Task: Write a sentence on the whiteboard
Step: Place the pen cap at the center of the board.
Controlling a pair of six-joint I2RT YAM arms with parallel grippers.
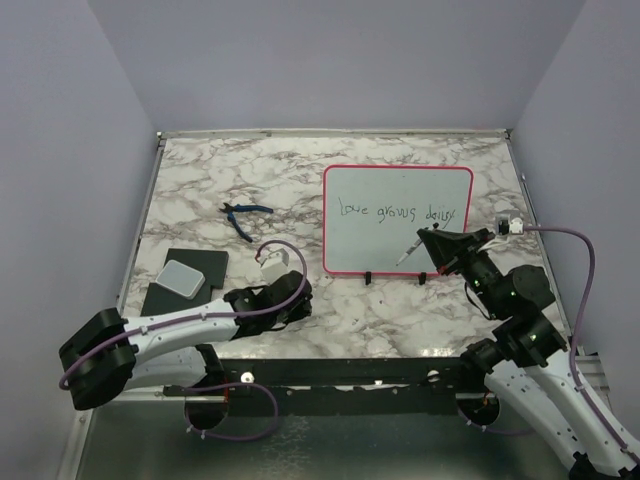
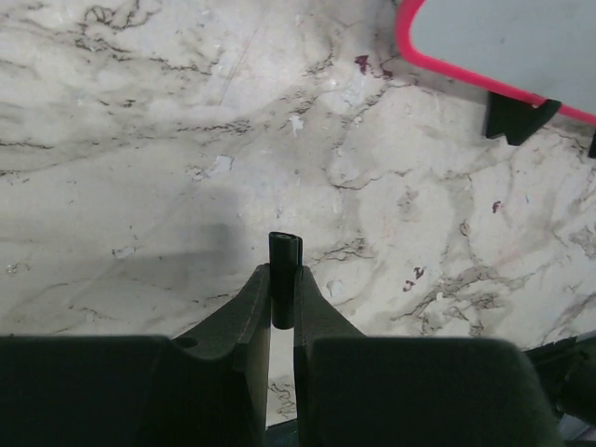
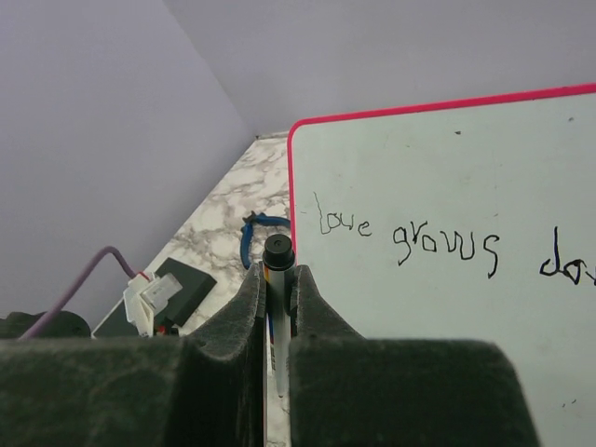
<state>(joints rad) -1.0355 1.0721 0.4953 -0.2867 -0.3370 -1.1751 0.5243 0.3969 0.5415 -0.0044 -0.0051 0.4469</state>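
On the desk (image 1: 200, 190), right of centre, lies the whiteboard (image 1: 398, 220), the sentence (image 1: 400, 212) (roughly "Love grows daily") spanning it, so writing looks finished. The right end effector (image 3: 277, 279) grasps a marker (image 3: 277, 251); the left end effector (image 2: 284, 279) holds a small black cap over bare marble. Next, I judge, the marker should stay clear of the writing. Only the top view shows the last word whole; the right wrist view crops it.

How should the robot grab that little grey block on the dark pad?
From straight above, pinching across its narrower width, probably: the grey block lies flat on the dark pad, with its sides clear.
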